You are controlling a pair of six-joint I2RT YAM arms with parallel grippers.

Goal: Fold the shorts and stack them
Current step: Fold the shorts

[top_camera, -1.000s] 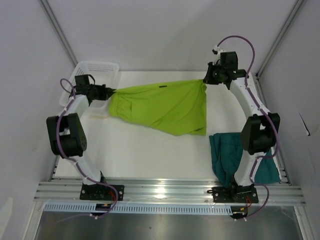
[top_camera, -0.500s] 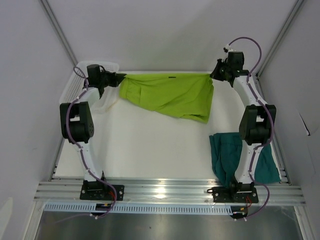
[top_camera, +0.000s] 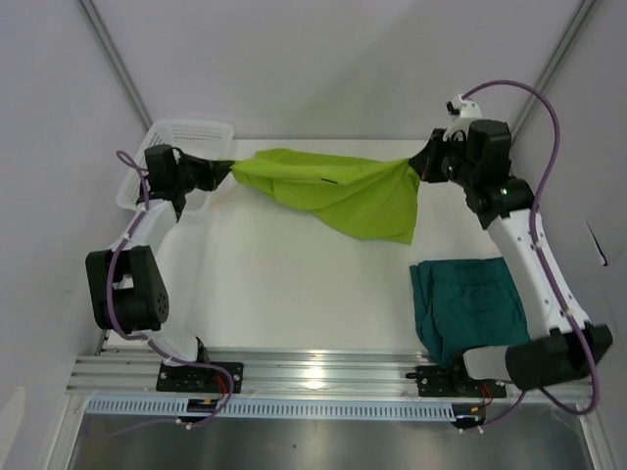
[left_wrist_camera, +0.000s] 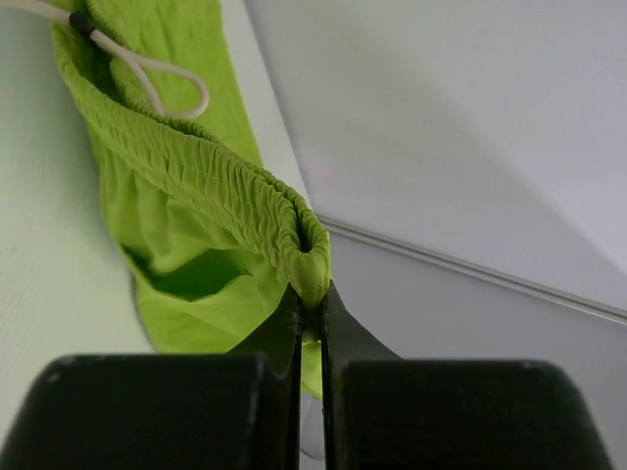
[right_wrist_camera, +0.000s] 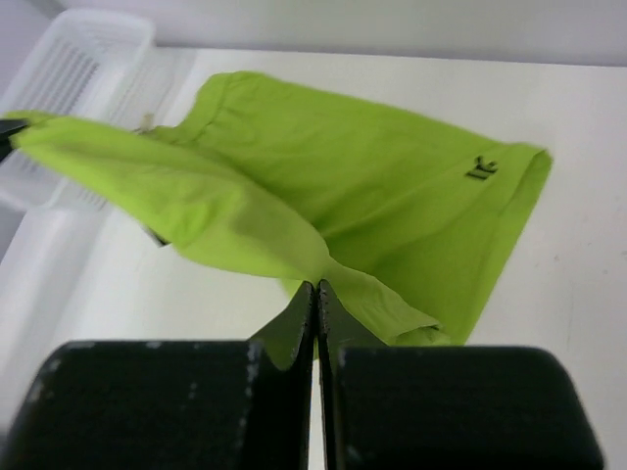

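Top external: left gripper [top_camera: 226, 170] and right gripper [top_camera: 419, 166] pinch lime shorts [top_camera: 343, 191] stretched between them.

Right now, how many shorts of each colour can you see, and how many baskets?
lime green shorts: 1
dark teal shorts: 1
white basket: 1
Total: 3

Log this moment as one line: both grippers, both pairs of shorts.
left gripper: shut on lime shorts waistband | right gripper: shut on lime shorts | lime shorts: stretched between grippers | teal shorts: lying on table
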